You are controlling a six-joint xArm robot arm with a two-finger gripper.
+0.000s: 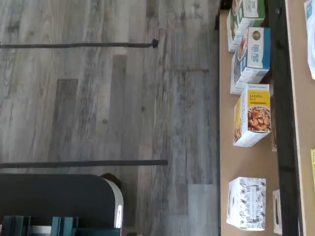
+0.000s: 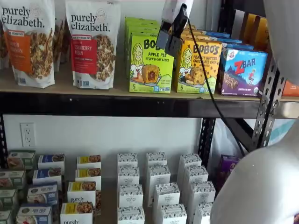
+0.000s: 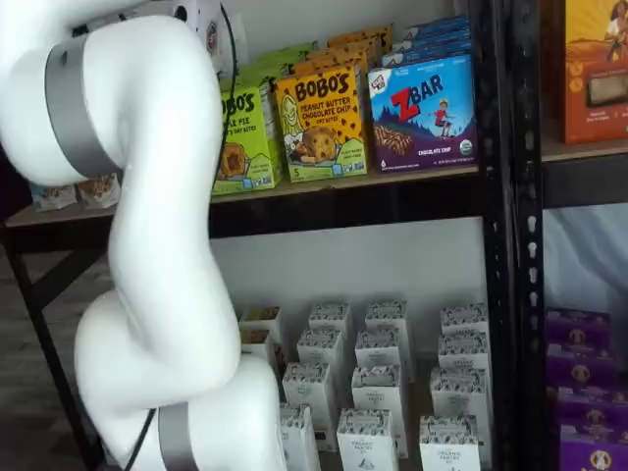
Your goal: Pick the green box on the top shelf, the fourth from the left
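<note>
fingers (image 2: pixel 171 35) in front of shelf

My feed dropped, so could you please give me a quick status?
Black-fingered gripper hanging before the shelf, empty. Lime-green apple pie carton upright on tan top shelf, untouched. Nothing blocking it.

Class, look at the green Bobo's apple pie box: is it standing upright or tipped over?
Upright: the green box stands square on the top shelf, front label facing out.

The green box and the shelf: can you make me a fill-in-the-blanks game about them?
1. The green box stands on the ___ shelf.
2. The box right beside it, with peanut butter chocolate chip on it, is ___ in colour.
3. The ZBar box is mostly ___.

Missing words: top; yellow; blue
</note>
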